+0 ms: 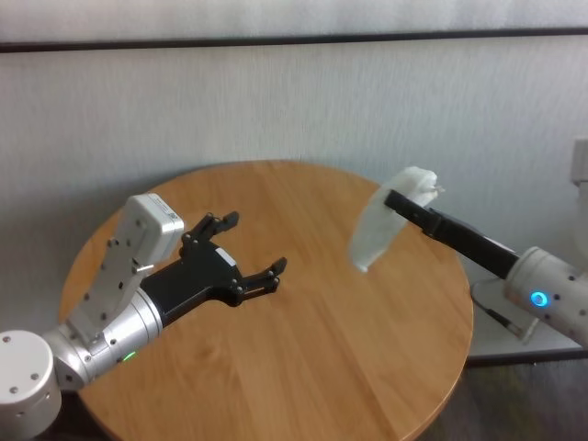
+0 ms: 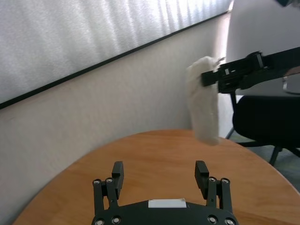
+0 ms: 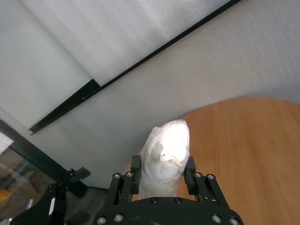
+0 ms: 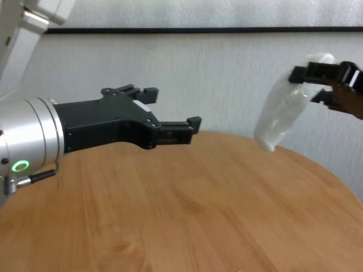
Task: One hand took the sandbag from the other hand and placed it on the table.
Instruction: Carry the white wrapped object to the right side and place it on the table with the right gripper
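Our right gripper point(image 1: 404, 204) is pinching the sandbag point(image 1: 384, 225) near its top end, with one black finger on each side. It holds the bag high in the air, over the far right side of the table point(image 1: 303, 367), and the bag is not touching the wood. The long part of the bag hangs down and leans a little toward the middle of the table. We think it is held up like this so it can be carried over the table and set down, because that step is not done yet.

Our left gripper point(image 1: 243, 248) is over the left part of the table, well apart from the bag. Its fingers are spread wide and there is nothing between them. It points toward the bag, and we think it is drawing back from it with room to spare.

The bag is white, soft and lumpy, shaped like a little loaf. Its skin looks crinkly, and in the right wrist view we see a torn or folded patch near the rounded tip. Because it is floppy, we guess it will sag and settle flat when it lands.

The fingers are hard, black and flat. The table is round, smooth and light brown, with wood lines on it.
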`<state>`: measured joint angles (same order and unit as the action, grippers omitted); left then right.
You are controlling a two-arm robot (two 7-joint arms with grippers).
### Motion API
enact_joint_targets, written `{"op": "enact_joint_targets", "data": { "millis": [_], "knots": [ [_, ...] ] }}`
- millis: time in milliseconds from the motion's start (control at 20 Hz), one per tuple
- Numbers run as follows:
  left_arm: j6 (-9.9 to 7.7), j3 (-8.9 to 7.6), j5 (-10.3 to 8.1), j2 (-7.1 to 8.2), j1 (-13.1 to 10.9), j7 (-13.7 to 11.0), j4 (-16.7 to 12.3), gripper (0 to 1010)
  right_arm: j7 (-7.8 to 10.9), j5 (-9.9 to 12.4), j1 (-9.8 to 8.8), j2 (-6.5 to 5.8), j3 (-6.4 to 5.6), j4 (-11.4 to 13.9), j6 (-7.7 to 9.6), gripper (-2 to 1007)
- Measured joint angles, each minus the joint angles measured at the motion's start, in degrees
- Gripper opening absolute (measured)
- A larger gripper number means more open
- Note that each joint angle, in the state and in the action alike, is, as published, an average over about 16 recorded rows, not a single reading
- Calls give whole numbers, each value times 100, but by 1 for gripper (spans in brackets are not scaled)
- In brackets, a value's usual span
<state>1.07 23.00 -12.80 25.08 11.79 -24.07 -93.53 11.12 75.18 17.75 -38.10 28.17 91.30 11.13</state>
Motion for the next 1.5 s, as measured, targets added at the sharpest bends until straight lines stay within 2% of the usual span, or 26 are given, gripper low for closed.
{"op": "enact_joint_targets", "data": {
  "millis": [200,500,800,1100,1500],
  "knots": [
    [-169,-46,180,-66,0,257,23,1000,-109,-6,-86,-216,-61,106,86,536],
    [-507,-129,542,-197,21,692,82,1000,-313,1,-218,-528,-139,274,248,536],
    [-742,-170,814,-287,63,925,143,1000,-528,-2,-268,-758,-121,369,475,536],
    [-853,-182,919,-312,76,1006,157,1000,-683,-63,-158,-846,33,321,763,536],
    [-807,-174,881,-303,75,971,156,1000,-778,-253,139,-800,341,72,1139,536]
  ]
}}
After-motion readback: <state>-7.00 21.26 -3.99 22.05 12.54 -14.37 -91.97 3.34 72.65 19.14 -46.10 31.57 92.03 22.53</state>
